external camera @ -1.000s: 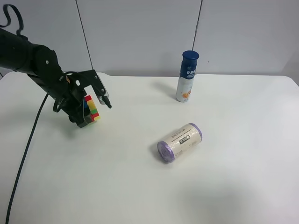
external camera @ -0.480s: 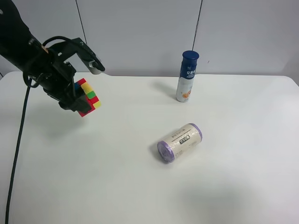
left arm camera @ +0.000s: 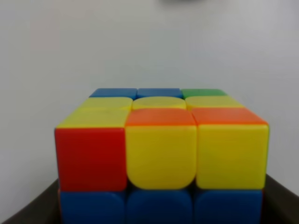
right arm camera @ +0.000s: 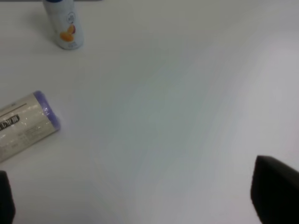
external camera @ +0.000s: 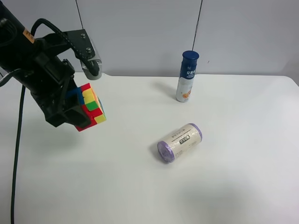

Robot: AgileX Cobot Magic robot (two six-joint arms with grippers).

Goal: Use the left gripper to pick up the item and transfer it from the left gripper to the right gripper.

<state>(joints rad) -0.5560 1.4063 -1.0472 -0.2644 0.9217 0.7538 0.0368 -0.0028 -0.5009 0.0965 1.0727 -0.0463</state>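
Gripping the cube (left arm camera: 161, 154) at nine o'clock, the left gripper (external camera: 85, 106) should carry it level toward the wide-open right gripper (right arm camera: 140, 193).

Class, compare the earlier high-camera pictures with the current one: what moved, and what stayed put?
The left gripper, still shut on the puzzle cube, raised it higher above the table. Nothing was released. The bottle and purple-ended roll stayed put.
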